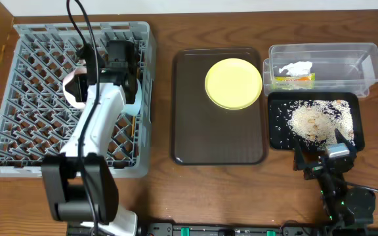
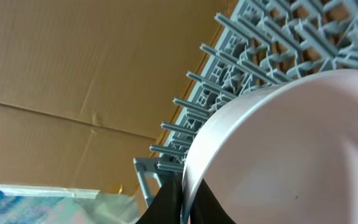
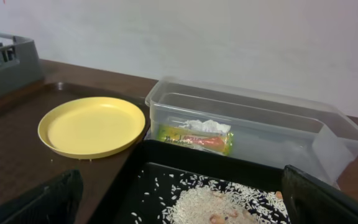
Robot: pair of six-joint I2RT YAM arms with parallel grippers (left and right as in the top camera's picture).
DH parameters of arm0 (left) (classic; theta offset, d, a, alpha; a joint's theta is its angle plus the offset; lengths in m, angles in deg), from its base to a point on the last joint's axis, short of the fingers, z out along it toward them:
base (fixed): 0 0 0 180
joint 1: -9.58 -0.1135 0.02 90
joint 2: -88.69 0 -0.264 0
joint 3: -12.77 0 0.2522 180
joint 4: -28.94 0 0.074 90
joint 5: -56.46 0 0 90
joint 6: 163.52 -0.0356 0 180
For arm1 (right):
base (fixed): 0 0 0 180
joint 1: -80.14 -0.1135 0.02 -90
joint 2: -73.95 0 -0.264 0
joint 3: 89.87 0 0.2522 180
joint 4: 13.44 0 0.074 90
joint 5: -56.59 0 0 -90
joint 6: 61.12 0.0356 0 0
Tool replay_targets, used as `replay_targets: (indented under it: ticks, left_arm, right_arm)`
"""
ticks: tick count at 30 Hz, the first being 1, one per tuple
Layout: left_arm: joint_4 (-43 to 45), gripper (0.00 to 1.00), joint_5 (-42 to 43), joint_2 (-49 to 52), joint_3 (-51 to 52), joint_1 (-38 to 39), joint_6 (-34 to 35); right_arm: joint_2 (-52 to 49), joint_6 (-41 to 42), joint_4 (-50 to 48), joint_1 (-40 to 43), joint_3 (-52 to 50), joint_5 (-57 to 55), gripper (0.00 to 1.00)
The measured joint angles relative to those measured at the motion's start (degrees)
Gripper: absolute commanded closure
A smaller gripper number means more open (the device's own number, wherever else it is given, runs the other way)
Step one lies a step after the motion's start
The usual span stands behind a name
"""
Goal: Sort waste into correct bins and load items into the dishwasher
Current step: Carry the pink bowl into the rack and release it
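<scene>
At five o'clock on the brown wooden table [image 1: 195, 190], nearest the robot's base, we see the right gripper [image 1: 318, 145] hovering over the near rim of the shallow black rectangular tray [image 1: 278, 134]. Its black fingers are spread wide and hold nothing. Loose white-beige rice-like scraps [image 1: 314, 121] lie heaped and scattered across that tray.

Just beyond, at two o'clock, the clear plastic rectangular tub [image 1: 367, 65] touches the tray's far edge. At its left end lie the crumpled white tissue [image 1: 295, 67] and, on the near side of the tissue, the small green-and-yellow wrapper [image 1: 294, 81].

In the middle of the table sits the large dark brown serving tray [image 1: 218, 137]. The round yellow plate [image 1: 233, 83] lies flat at the tray's one o'clock corner, its rim reaching the tray's right edge.

At nine o'clock stands the large square grey plastic dish rack [image 1: 31, 111], the left arm reaching over it from six o'clock. The left gripper [image 2: 185, 208] pinches the rim of the round white bowl [image 2: 291, 155], one finger on each side. The bowl is tilted on edge over the pegs in the rack's far half; we cannot tell whether it rests on them.

At three o'clock of the arm, a second pale bowl rim [image 1: 138, 98] and a thin wooden stick [image 1: 134, 129] show among the pegs.
</scene>
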Motion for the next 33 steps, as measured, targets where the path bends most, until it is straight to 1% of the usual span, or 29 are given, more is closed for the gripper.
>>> replay_targets:
  ticks: [8, 11, 15, 16, 17, 18, 19, 20, 22, 24, 27, 31, 33]
  left_arm:
    - [0.1, 0.91, -1.2, 3.8, 0.7, -0.1, -0.6]
    - [0.0, 0.84, -1.6, 3.8, 0.9, 0.5, -0.7]
    - [-0.6, 0.83, -1.3, 3.9, 1.0, 2.8, -0.7]
    - [-0.6, 0.78, -1.3, 3.9, 1.0, 3.3, -0.7]
    - [-0.7, 0.75, -1.3, 3.9, 1.0, 3.8, -0.7]
    - [-0.8, 0.67, -1.2, 3.9, 1.0, 4.2, -0.7]
    - [-0.9, 0.62, -0.7, 3.9, 1.0, 4.3, -0.6]
    - [-1.3, 0.62, -0.5, 3.9, 1.0, 4.4, -0.6]
    - [-2.6, 0.55, 0.5, 4.0, 1.2, 4.4, -0.8]
    - [-4.0, 0.52, 2.6, 4.0, 1.4, 4.3, -0.7]
    - [-6.8, 0.34, 10.2, 4.0, 1.7, 4.3, -0.6]
    - [-9.1, 0.24, 21.2, 3.0, 1.8, 4.3, -0.3]
    - [-10.7, 0.23, 26.4, 0.0, 1.8, 4.3, 0.6]
  right_arm:
    - [0.0, 0.0, 0.0, 0.0, 0.0, 0.0, 0.01]
    - [0.0, 0.0, 0.0, 0.0, 0.0, 0.0, 0.01]
    - [0.0, 0.0, 0.0, 0.0, 0.0, 0.0, 0.01]
    - [0.0, 0.0, 0.0, 0.0, 0.0, 0.0, 0.01]
    - [0.0, 0.0, 0.0, 0.0, 0.0, 0.0, 0.01]
    - [0.0, 0.0, 0.0, 0.0, 0.0, 0.0, 0.01]
    - [0.0, 0.0, 0.0, 0.0, 0.0, 0.0, 0.01]
    - [0.0, 0.0, 0.0, 0.0, 0.0, 0.0, 0.01]
    - [0.0, 0.0, 0.0, 0.0, 0.0, 0.0, 0.01]
    - [0.0, 0.0, 0.0, 0.0, 0.0, 0.0, 0.01]
    - [0.0, 0.0, 0.0, 0.0, 0.0, 0.0, 0.01]
    - [0.0, 0.0, 0.0, 0.0, 0.0, 0.0, 0.01]
    - [0.0, 0.0, 0.0, 0.0, 0.0, 0.0, 0.01]
